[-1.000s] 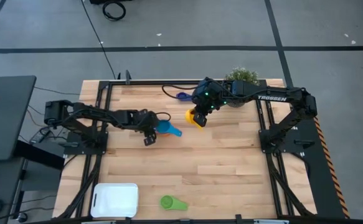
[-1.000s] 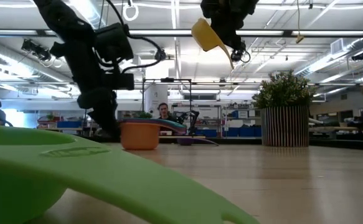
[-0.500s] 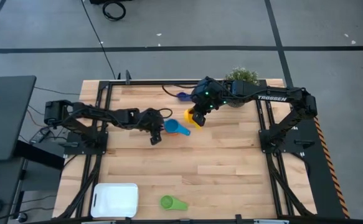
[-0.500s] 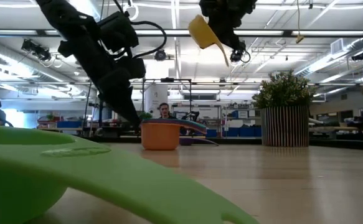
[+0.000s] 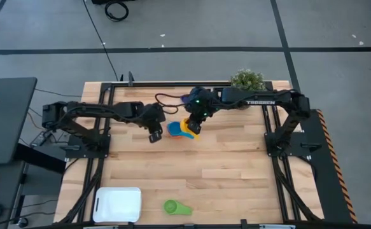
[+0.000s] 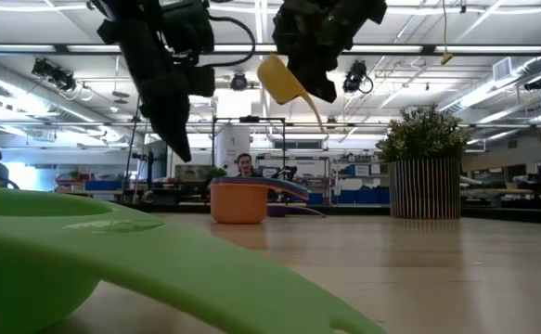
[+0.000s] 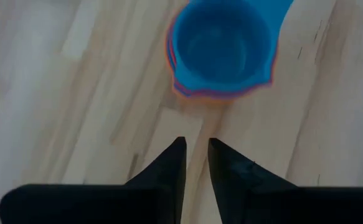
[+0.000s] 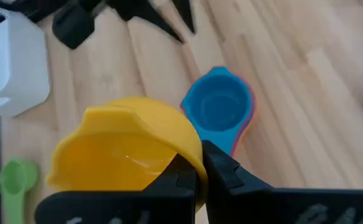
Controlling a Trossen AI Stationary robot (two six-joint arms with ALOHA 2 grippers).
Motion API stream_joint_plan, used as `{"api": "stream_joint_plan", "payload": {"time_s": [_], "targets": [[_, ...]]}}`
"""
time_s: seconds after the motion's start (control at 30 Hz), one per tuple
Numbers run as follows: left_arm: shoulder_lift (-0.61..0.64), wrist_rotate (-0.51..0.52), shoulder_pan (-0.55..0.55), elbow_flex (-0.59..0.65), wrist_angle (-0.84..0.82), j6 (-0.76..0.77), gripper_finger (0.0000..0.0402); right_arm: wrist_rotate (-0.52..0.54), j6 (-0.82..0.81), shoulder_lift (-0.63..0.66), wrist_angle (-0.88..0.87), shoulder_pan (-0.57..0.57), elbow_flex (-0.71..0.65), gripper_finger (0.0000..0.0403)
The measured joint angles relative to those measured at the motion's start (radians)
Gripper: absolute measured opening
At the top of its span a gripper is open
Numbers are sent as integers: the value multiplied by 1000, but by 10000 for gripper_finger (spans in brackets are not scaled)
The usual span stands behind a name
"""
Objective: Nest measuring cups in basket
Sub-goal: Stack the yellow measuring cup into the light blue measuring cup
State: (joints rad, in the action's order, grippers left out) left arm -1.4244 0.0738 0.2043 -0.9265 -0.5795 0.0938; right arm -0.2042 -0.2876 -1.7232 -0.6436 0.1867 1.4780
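Observation:
A stack of nested measuring cups stands on the table, a bright blue cup (image 5: 174, 129) (image 7: 221, 46) on top and an orange one (image 6: 239, 202) lowest. My right gripper (image 5: 195, 121) is shut on a yellow cup (image 8: 128, 152) (image 6: 282, 79), which hangs just right of and above the stack. My left gripper (image 5: 153, 135) (image 7: 197, 146) hangs left of the stack, above the table, a narrow gap between its fingers and nothing in it. A green cup (image 5: 175, 207) lies at the near edge, beside the white basket (image 5: 117, 204). My right gripper pinches the yellow cup between its two fingers by the rim of the bowl. The fingers slant down from the table's right. The cup hangs clear of the table, tilted, its handle's free end (image 6: 316, 116) pointing down.
A round slatted plant pot (image 5: 247, 79) (image 6: 428, 186) stands at the far right. A purple cup (image 5: 184, 98) lies near the far edge behind my right arm. The green cup fills the front of the low view (image 6: 112, 260).
My left gripper slid the stack a little toward the table's right edge, then rose clear of it. My right gripper has come down and toward the table's left with the yellow cup, until it hangs beside and above the stack.

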Motion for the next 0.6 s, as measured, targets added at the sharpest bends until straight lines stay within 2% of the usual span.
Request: {"api": "stream_joint_plan", "payload": {"time_s": [0.13,0.3,0.6], "targets": [[38,0,9,-2,-9,-1,75,-8,13,-47,-14,6,45,10],[28,1,9,8,-27,-1,75,-3,64,-74,-30,5,132,10],[3,21,9,148,183,-14,75,20,89,-72,-80,5,177,10]]}}
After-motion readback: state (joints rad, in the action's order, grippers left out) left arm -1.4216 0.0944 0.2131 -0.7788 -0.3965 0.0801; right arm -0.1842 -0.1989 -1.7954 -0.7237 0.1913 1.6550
